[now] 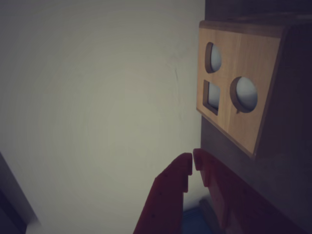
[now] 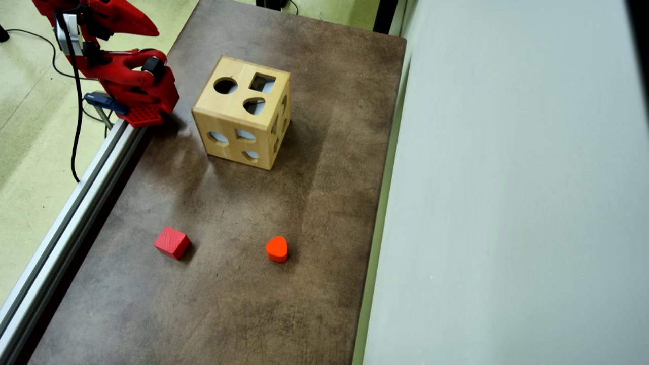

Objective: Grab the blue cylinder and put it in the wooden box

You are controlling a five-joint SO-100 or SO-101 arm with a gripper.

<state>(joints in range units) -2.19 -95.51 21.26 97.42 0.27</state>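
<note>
The wooden box (image 2: 242, 118) is a light-wood cube with round, square and heart-like holes, standing at the far middle of the brown table. In the wrist view the wooden box (image 1: 239, 92) fills the upper right, one holed face towards me. The blue cylinder is not visible in either view. My red gripper (image 1: 193, 163) is shut, its tips almost touching with nothing between them. It is raised and points towards the pale wall beside the box. In the overhead view the gripper (image 2: 152, 31) sits folded back over the arm's base at the top left, well apart from the box.
A red cube (image 2: 172, 242) and an orange-red heart block (image 2: 277, 249) lie on the near half of the table (image 2: 314, 192). An aluminium rail (image 2: 71, 213) runs along the left edge and a pale wall (image 2: 507, 203) along the right. A blue clamp (image 2: 104, 101) sits at the arm's base.
</note>
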